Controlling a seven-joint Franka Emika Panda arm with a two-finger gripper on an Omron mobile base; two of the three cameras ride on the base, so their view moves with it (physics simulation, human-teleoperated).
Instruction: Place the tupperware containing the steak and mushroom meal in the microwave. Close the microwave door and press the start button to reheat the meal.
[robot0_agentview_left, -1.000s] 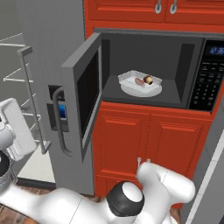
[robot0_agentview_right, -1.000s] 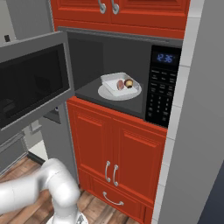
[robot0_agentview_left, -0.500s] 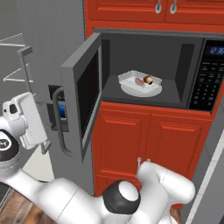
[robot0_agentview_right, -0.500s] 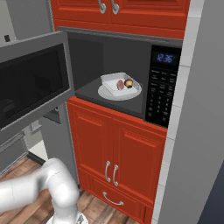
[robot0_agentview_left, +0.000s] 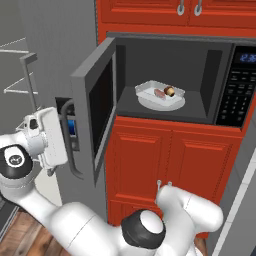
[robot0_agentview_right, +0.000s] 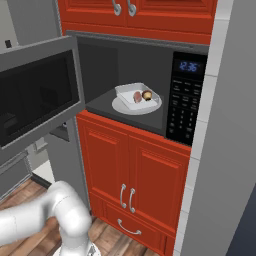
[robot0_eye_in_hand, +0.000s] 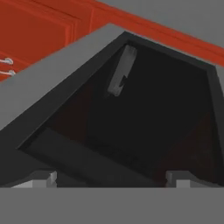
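The gripper (robot0_agentview_left: 70, 134) is sitting at the far left of the left base view, just outside the open microwave door (robot0_agentview_left: 95, 102), beside the door's free edge and handle. In the hand view its two finger tips (robot0_eye_in_hand: 41, 178) are standing far apart with nothing between them, and the door's dark glass (robot0_eye_in_hand: 131, 118) is lying straight ahead, close in front of the jaws.

The door is standing swung out to the left, its long axis level, hinged at the left side of the microwave (robot0_agentview_left: 170, 80). Closing it will likely call for a push from the outer face toward the cavity, to the right.

Further right, the tupperware (robot0_agentview_left: 160, 94) is resting on the pale plate (robot0_agentview_left: 150, 103) at the middle of the cavity floor, holding the steak (robot0_agentview_left: 159, 93) and, just beside it, the mushroom (robot0_agentview_left: 169, 91). At the far right edge the keypad panel (robot0_agentview_left: 239, 86) is waiting untouched.
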